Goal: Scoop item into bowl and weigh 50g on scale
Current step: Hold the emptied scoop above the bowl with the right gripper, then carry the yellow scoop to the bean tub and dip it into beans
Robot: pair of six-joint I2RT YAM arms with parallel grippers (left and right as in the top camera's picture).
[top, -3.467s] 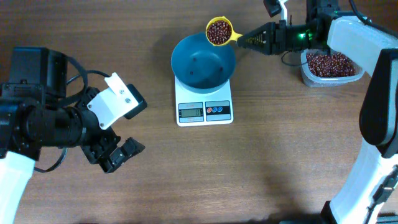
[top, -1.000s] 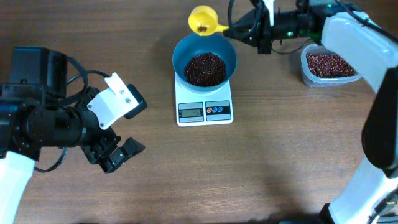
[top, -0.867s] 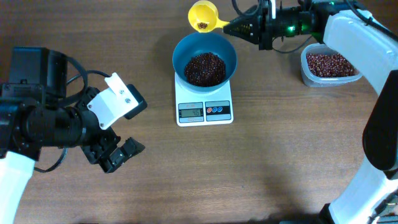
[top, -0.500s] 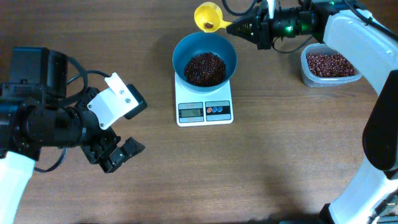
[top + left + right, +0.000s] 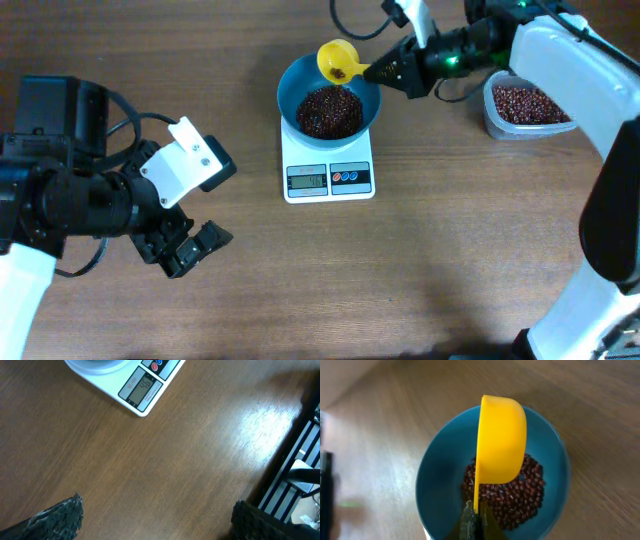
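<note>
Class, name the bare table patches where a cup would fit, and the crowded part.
Bare: the wide strip in front of the scale; also between scale and tub. Crowded: around the bowl, where the right end effector holds the scoop.

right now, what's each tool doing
Left tool: open, holding nothing.
Right tool: shut on the yellow scoop, which is tipped over the bowl.

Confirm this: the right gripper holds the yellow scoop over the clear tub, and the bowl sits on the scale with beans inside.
Not quite: the right gripper holds the yellow scoop over the bowl, not the clear tub, as the overhead view shows. The bowl sits on the scale with beans inside.
</note>
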